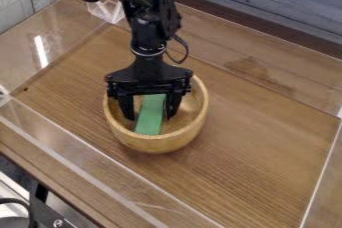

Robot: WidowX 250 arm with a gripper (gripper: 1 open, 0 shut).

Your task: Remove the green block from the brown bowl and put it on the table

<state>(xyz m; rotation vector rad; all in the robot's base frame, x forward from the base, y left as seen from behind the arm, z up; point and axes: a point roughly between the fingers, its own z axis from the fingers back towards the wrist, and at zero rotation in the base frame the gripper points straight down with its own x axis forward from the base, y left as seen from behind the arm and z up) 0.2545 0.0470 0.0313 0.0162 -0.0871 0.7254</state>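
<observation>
A round tan-brown bowl [190, 132] sits on the dark wood-grain table [254, 182], a little left of centre. Inside it lies the green block [151, 118], a flat bright green bar leaning along the bowl's inner slope. My black gripper [151, 109] points straight down into the bowl, open, with one finger on either side of the block. The fingers [123, 110] straddle the block; whether they touch it I cannot tell. The block's upper end is hidden behind the gripper body.
Clear acrylic walls [54, 142] edge the tabletop on the left, front and right. The black arm [144, 12] rises from the bowl towards the upper left. A grey panelled wall [281, 2] stands behind the table.
</observation>
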